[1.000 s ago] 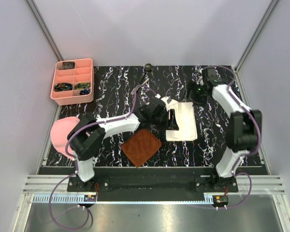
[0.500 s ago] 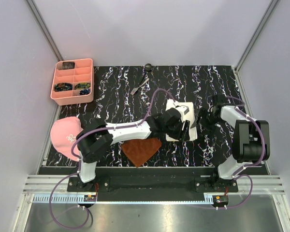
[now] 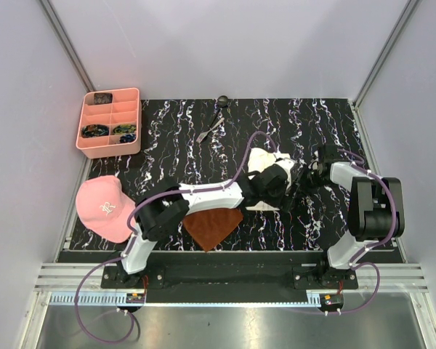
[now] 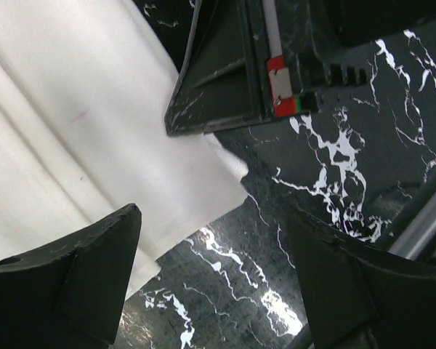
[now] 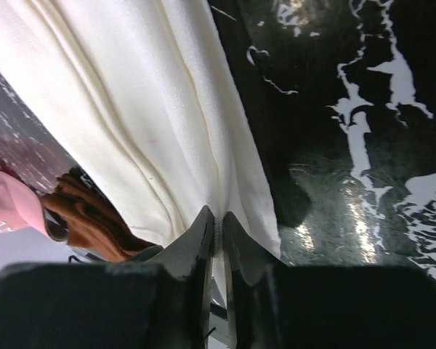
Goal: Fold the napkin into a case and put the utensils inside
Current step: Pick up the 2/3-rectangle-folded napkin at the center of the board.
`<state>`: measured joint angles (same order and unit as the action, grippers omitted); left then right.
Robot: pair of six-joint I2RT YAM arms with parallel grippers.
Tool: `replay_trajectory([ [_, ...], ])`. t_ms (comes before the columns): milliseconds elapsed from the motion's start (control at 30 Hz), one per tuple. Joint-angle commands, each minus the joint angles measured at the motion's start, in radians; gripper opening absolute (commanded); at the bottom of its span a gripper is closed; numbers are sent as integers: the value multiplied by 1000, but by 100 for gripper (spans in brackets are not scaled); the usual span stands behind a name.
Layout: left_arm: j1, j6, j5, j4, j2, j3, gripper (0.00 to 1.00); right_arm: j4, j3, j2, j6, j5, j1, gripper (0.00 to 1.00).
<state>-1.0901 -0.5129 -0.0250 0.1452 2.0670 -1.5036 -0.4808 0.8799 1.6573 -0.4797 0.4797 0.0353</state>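
The cream-white napkin (image 3: 261,158) lies folded right of centre, largely hidden beneath my left arm. My right gripper (image 3: 304,182) is shut on the napkin's right-hand edge; its wrist view shows the cloth (image 5: 145,109) pinched and gathered between the jaws (image 5: 216,227). My left gripper (image 3: 286,190) hovers open over the napkin's corner (image 4: 94,131), with some cloth and bare table between its fingers (image 4: 218,273). The dark spoon (image 3: 221,102) and the grey fork (image 3: 208,134) lie at the back of the table, far from both grippers.
A brown textured mat (image 3: 212,225) sits near the front edge, partly under the left arm. A pink cap (image 3: 102,207) lies at the left, and a pink compartment tray (image 3: 109,122) stands at the back left. Grey walls close in both sides.
My left gripper slid right across the napkin to its right corner and opened wider. My right gripper came down from the back and shut on the napkin's right edge.
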Motion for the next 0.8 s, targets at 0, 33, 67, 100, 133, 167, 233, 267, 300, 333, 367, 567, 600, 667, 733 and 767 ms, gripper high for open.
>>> replay_trajectory([
  [0,-27,43,-96,8,21,-72,84,42,-12,-56,-66,83,-3,13],
  [33,-28,43,-96,7,25,-73,84,42,-13,-63,-74,91,-3,14],
  [67,-28,43,-96,8,30,-81,84,42,-16,-77,-77,97,-3,14],
  [100,-28,37,-102,13,38,-86,84,42,-19,-83,-85,99,-3,13],
  [133,-28,37,-105,19,45,-107,84,42,-22,-94,-88,102,-3,13],
  [167,-27,37,-105,34,54,-121,84,42,-27,-99,-92,105,-3,13],
  [233,-28,27,-110,47,76,-150,84,42,-30,-105,-97,112,-3,13],
  [267,-28,24,-115,59,82,-159,82,42,-32,-105,-100,120,-3,13],
  [300,-28,19,-115,66,99,-168,81,42,-33,-106,-99,126,-3,13],
  [333,-27,16,-124,76,107,-188,79,42,-33,-111,-100,128,-3,14],
  [367,-27,13,-130,97,119,-196,72,42,-35,-113,-102,128,-3,14],
  [567,-10,7,-141,116,105,-182,34,25,-6,-114,-65,100,17,25],
  [600,-7,7,-139,117,99,-178,26,22,-1,-113,-62,99,24,29],
  [667,1,4,-132,117,88,-168,17,24,11,-102,-56,86,50,42],
  [733,7,-4,-109,119,84,-164,11,22,25,-87,-46,88,67,53],
  [767,9,-7,-102,119,78,-161,11,24,30,-79,-39,88,74,65],
])
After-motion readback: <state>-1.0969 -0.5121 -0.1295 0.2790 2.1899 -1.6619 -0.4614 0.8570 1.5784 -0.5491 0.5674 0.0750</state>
